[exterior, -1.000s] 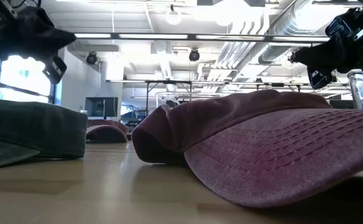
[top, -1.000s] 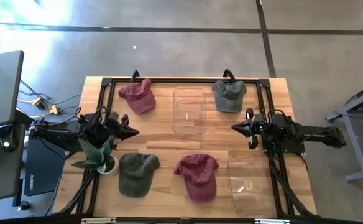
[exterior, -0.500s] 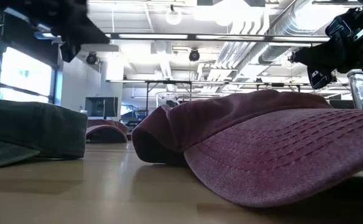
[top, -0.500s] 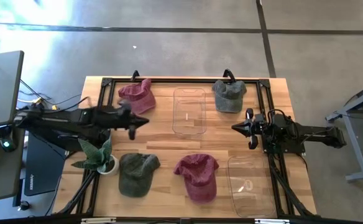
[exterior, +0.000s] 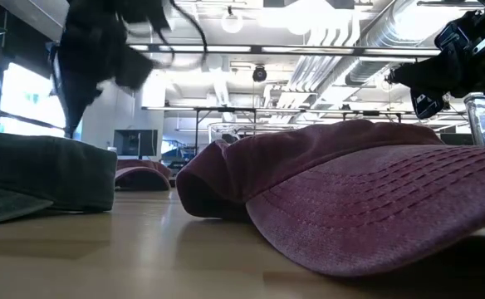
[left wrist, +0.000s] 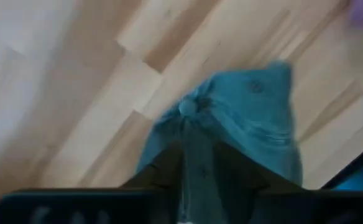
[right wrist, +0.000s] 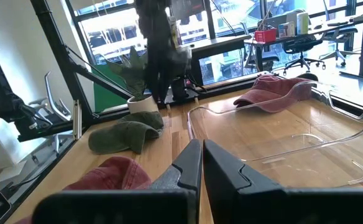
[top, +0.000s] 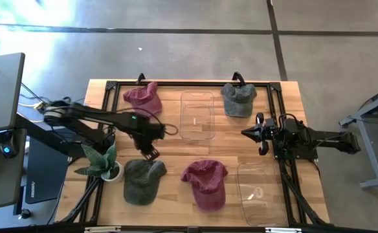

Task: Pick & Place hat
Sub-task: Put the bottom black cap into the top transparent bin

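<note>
The left pincer (top: 151, 153) hangs just above the back edge of the green hat (top: 142, 179), which lies on the wooden surface (top: 169, 145) at the front left, next to the potted plant (top: 105, 163). That is the relation the next move turns on: the hat sits directly below and slightly toward the front edge from the pincer, so a short descent should meet the crown. In the left wrist view the crown's top button shows straight ahead of the fingers, which suggests the pincer is lined up over the hat's middle. Its long axis, from crown to brim, runs roughly front to back in the high view, the brim toward the front edge (the exact brim line is hard to make out). The left pincer is slightly open, though whether it is still moving I cannot tell.

The right pincer (top: 248, 133) waits well apart at the right side of the surface, its fingers pressed together on nothing, plainly the farther of the 2 arms. A clear tray (top: 197, 116) lies between them, the likeliest drop spot, though 1 more tray (top: 259, 192) sits at the front right.
</note>
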Controlling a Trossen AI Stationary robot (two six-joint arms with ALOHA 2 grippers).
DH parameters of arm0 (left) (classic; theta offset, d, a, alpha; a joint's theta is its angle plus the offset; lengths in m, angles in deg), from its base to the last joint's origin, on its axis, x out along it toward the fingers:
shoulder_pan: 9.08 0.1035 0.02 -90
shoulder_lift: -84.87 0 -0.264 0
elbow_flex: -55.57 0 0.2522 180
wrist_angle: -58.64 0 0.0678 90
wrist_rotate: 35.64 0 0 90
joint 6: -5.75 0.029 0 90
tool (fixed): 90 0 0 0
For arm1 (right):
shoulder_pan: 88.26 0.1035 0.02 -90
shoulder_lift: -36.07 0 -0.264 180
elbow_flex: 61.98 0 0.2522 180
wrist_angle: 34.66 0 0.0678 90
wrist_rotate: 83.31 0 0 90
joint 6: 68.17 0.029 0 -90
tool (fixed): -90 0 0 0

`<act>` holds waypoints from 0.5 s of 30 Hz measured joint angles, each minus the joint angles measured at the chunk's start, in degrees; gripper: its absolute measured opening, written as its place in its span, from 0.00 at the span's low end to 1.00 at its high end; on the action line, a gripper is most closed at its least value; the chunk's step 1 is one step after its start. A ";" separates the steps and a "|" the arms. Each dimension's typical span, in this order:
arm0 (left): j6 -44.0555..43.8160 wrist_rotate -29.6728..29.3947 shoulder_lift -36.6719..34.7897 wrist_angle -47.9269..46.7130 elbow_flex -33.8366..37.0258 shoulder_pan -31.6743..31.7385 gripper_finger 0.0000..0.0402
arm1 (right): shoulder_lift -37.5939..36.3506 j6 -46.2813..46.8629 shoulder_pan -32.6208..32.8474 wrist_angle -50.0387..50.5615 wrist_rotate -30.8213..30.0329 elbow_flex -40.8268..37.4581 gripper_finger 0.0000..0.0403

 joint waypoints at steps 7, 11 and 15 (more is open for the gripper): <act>6.74 0.13 9.59 -1.13 0.25 0.00 0.48 | 0.00 0.01 0.00 -0.01 0.00 0.00 0.03; 10.95 0.42 13.33 -0.85 0.25 0.00 0.51 | 0.00 0.01 0.00 -0.01 0.00 -0.01 0.03; 11.84 1.43 15.17 -0.90 0.47 -0.36 0.48 | 0.00 0.01 0.00 -0.01 0.00 -0.01 0.03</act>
